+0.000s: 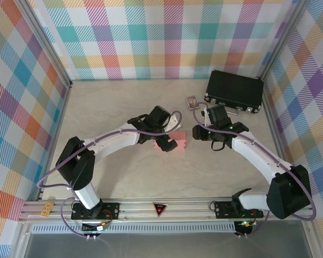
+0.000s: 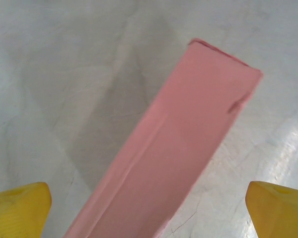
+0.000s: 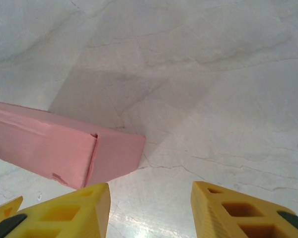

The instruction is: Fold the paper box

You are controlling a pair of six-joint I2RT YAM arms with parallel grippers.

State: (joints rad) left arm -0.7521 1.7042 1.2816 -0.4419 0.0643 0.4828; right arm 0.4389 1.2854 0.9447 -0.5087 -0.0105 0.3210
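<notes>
Paper box (image 1: 175, 142), frame centre: likely light, thin, crushable; grips best across long flat sides. Left gripper (image 2: 149, 206) wide, right gripper (image 3: 150, 191) half-open, both empty.

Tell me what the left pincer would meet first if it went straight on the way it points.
The box, most likely: it lies straight ahead between the open left pincer's fingers, untouched by either. How near it is, I cannot tell.
</notes>
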